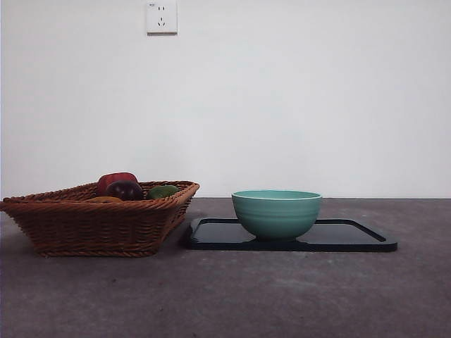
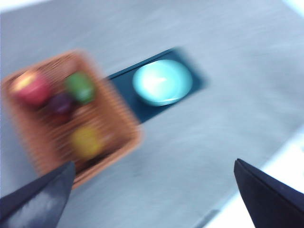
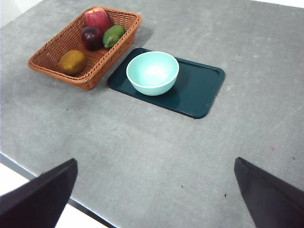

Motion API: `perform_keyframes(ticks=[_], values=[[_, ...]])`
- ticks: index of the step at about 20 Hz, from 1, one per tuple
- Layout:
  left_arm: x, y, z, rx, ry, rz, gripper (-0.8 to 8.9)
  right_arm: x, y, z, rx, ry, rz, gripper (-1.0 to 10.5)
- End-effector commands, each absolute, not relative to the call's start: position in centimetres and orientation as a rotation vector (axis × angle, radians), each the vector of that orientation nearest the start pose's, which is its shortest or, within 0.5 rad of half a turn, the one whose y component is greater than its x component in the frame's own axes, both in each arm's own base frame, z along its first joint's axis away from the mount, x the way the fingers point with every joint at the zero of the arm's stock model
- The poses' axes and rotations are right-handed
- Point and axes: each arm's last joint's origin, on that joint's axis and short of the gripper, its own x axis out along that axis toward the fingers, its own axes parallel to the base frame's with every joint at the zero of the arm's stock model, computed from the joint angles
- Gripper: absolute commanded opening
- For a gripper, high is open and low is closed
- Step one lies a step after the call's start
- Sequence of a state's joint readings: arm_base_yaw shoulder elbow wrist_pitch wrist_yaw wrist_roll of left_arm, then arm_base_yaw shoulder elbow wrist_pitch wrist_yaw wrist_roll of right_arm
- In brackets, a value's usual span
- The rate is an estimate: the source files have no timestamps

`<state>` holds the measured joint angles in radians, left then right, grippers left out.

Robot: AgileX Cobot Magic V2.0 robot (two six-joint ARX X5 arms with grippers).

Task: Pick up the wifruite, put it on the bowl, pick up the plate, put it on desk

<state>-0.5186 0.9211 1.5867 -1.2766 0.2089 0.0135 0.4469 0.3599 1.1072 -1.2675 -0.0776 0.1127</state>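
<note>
Wifruite (image 3: 72, 62) in basket (image 3: 52, 57) (barely visible from front); left wrist view blurred.

Plain white wall (image 1: 296, 98) behind, bare except a white power socket (image 1: 161, 17) high up. Grey-brown mottled desk (image 1: 232, 296) running back to the wall, matte. Even, soft lighting, faint shadows only.

Low front camera faces level; both wrist cameras look down, sharing the bowl (image 3: 152, 72).

Left wrist view motion-blurred; other views sharp, evenly lit.
</note>
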Motion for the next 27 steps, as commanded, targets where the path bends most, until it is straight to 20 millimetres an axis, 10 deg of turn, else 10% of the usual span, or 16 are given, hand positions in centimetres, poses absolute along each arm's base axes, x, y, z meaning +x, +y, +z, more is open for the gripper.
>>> perform_keyframes(ticks=[1,8,21,27], values=[[5.1,-4.0,45.9,0.129,0.497,-0.831,5.95,-0.6,0.0,36.2,0.023,0.528,0.489,5.9],[0.7,-1.6,42.1,0.104,0.430,-0.896,5.95,-0.6,0.0,36.2,0.023,0.528,0.488,5.9],[0.8,-1.7,40.2,0.087,0.482,-0.889,5.95,-0.3,0.1,36.4,0.078,0.529,0.472,5.9],[0.8,-1.7,40.2,0.088,0.481,-0.889,5.95,4.0,2.2,36.7,0.106,0.684,0.438,5.9]])
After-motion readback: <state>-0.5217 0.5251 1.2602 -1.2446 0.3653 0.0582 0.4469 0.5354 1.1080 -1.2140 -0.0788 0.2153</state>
